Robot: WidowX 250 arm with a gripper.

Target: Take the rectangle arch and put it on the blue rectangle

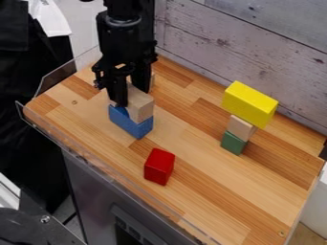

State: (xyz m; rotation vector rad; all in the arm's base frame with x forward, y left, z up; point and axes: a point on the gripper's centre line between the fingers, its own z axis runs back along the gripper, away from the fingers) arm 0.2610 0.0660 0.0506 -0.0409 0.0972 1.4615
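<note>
Rectangle arch [142, 109]: left part of the board, pale wood, over the blue rectangle; I'd say touching it, though full seating is hard to judge.
Gripper [135, 97]: hanging over the arch and, as far as I can judge, grasping it from opposite sides.
Blue rectangle [131, 122]: directly beneath, long side slanting toward the near right; it needs to stay put.
Seating the arch: line up both feet with the blue top, lower softly until both bear, then let go evenly and lift straight up. A sideways drag or hard push could skew the blue piece or tip the arch.
Red block [159, 166]: near the middle of the near side, well apart from that pair.
Right-hand stack: green block [234, 142] at the bottom, small wooden block [241, 128] on it, yellow block [250, 104] on top.
Wooden board [211, 184]: blocks rest or stack on its surface, none inside a container; see-through edging [62, 72] runs along the far left.
</note>
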